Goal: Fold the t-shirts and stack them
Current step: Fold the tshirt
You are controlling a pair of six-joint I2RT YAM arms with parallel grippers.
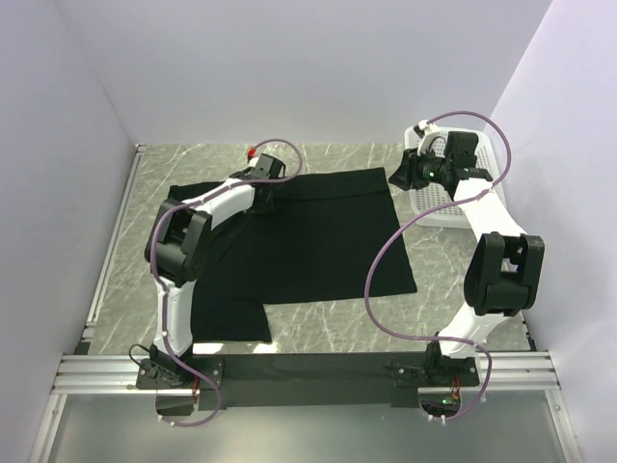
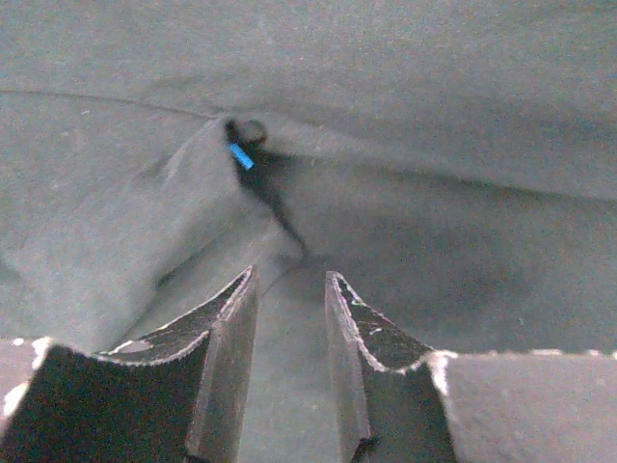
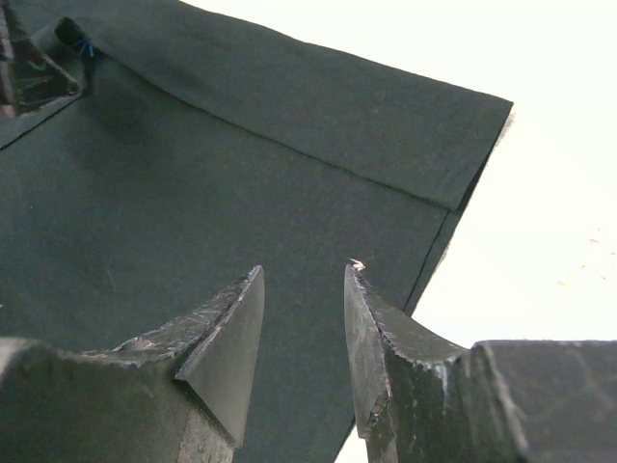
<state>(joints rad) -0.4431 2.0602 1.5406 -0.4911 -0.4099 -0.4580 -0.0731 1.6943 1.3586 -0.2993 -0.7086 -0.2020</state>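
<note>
T-shirt (image 1: 318, 231) in black spread out, left gripper (image 2: 289, 280) parted over it — right gripper (image 3: 305, 275) parted by its corner

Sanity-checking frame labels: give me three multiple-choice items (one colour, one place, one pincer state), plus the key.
1. What colour is the t-shirt?
A. white
B. red
C. black

2. Where does the white basket sit?
A. near-left corner
B. far right side
C. on top of the t-shirt

3. How is the right pincer?
A. open, gripping nothing
B. shut on cloth
C. out of view

Key:
1 C: every view shows black cloth.
2 B: the top view shows it at the far right, beside the cloth's edge.
3 A: the right wrist view shows a clear gap with nothing in it.
</note>
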